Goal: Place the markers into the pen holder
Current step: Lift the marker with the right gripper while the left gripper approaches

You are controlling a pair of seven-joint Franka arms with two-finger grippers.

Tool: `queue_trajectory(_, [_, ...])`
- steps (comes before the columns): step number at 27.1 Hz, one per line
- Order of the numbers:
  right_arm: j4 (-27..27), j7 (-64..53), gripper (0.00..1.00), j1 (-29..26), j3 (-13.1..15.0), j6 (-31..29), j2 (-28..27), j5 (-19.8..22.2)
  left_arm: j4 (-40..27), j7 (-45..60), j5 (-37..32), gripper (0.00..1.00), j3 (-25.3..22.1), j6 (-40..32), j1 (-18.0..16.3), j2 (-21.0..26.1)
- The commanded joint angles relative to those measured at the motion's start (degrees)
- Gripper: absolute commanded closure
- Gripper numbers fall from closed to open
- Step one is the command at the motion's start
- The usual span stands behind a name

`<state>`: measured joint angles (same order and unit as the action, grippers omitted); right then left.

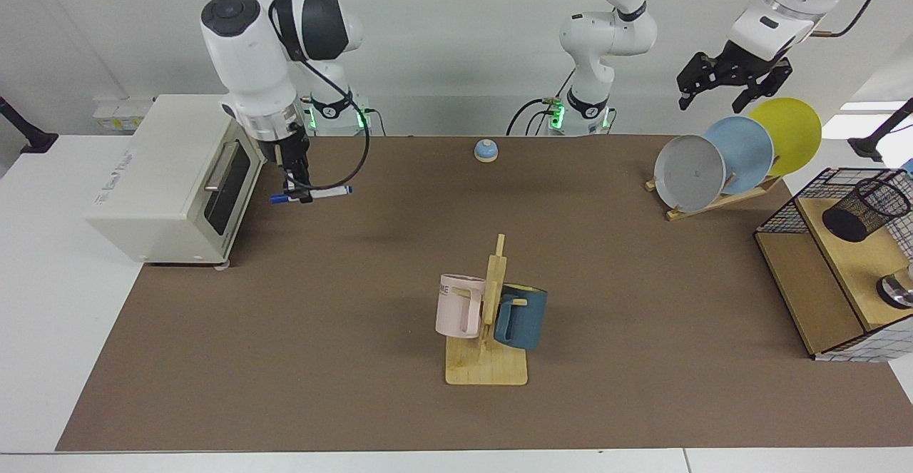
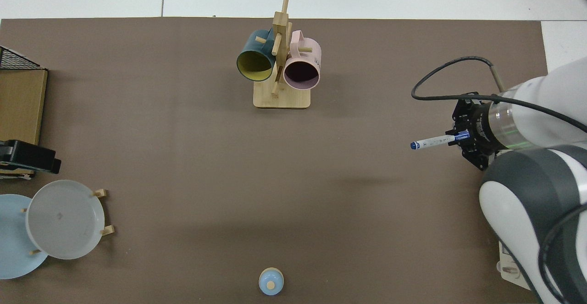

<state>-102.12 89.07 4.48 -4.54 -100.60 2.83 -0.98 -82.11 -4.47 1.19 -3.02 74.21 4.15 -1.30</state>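
Beside the toaster oven (image 1: 171, 177), the right gripper (image 1: 297, 193) hangs above the worktop (image 1: 399, 259) with its jaws clamped on the marker (image 1: 311, 194), which lies level in the air, 1 blue end poking out each side. Well apart, the pen holder (image 1: 865, 208) stands upright inside the wire basket (image 1: 784, 212). Above the 3 plates (image 1: 742, 152), the left gripper (image 1: 717, 100) waits, jaws apart.

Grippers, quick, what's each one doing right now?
Right gripper: shut on the marker, held level in the air beside the toaster oven.
Left gripper: open, empty, waiting above the plates.
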Motion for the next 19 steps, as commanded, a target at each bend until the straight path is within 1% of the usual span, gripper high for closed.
queue_trajectory(1, [-0.71, -1.10, 1.00, 0.09, -0.82, 3.30, 2.71, -3.50, -1.38, -0.36, -0.14, 0.00, 0.12, -0.03, 0.15, -1.25])
queue_trajectory(3, [-0.63, -0.66, 1.00, 0.35, -1.34, 3.92, 2.97, -4.29, -1.38, -0.54, -0.14, 0.00, 0.38, 0.14, 0.15, -1.25])
queue_trajectory(5, [-0.71, 0.22, 1.00, 1.05, -2.74, 4.01, 3.15, -4.91, -1.38, -0.54, -0.14, 0.00, 0.47, 0.23, 0.50, -1.16])
queue_trajectory(7, [-0.63, 3.81, 1.00, 2.19, -3.54, 3.58, 3.15, -5.00, -1.30, -0.71, -0.05, 0.00, 0.73, 0.32, 0.85, -1.16])
queue_trajectory(10, [-0.63, 9.79, 1.00, 5.35, -3.80, 2.35, 3.41, -5.08, -1.30, -1.67, 0.21, 0.00, 0.82, 0.85, 1.73, -1.07])
queue_trajectory(13, [-0.71, 12.87, 1.00, 8.17, -4.24, 1.11, 4.20, -5.26, -1.38, -3.08, 0.30, 0.00, 1.00, 1.02, 2.70, -1.07])
queue_trajectory(16, [-0.71, 16.30, 1.00, 10.72, -4.24, 0.50, 4.20, -7.01, -1.47, -5.10, 0.30, 0.00, 1.08, 1.81, 3.14, -1.07])
queue_trajectory(19, [-0.71, 19.29, 1.00, 12.74, -4.33, -1.17, 4.29, -7.46, -1.38, -7.39, 0.48, 0.00, 2.22, 2.60, 3.58, -0.99])
